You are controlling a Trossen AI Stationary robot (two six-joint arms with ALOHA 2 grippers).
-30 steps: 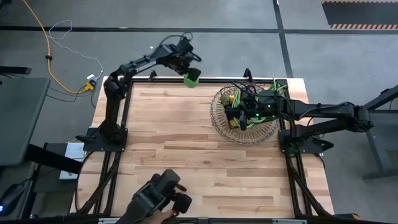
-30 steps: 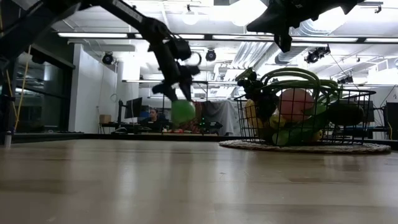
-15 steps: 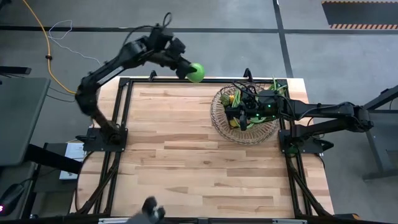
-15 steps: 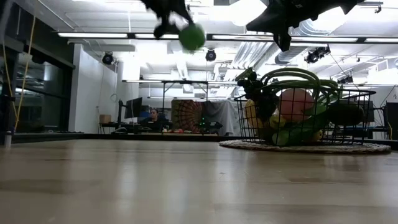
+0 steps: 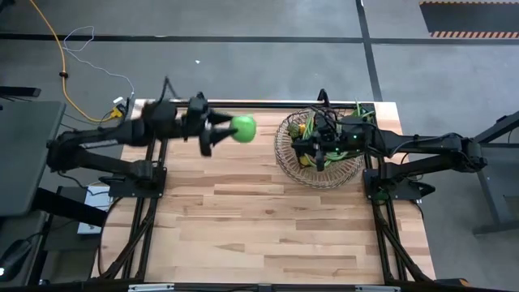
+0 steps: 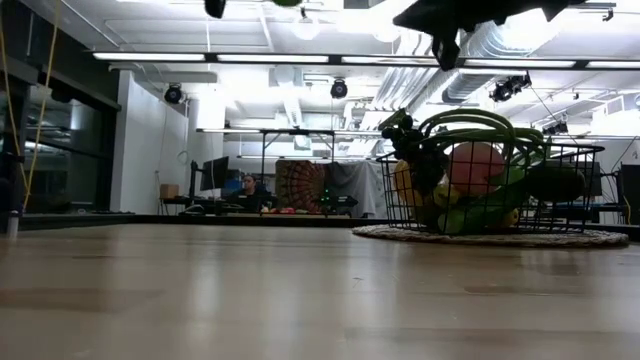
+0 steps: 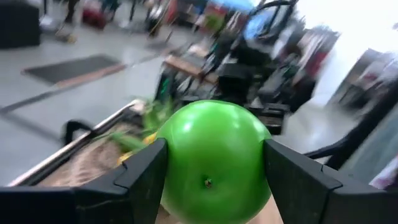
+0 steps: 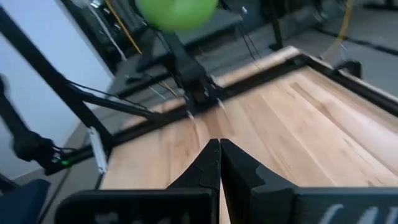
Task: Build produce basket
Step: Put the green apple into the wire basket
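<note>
Left gripper (image 5: 217, 132) clamps the apple (image 5: 243, 127) – swung from the table's (image 5: 243, 211) far edge toward its middle. Right gripper (image 5: 318, 154) – closed – hovers over the basket.

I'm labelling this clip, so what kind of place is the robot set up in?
Probably an industrial lab or workshop: exposed ceiling ducts and strip lights, a bare concrete floor with a trailing yellow cable, and a person at a monitor beyond the wooden table.

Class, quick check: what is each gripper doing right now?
Left gripper: closed on the green apple, held in the air.
Right gripper: shut, empty, above the basket.
</note>
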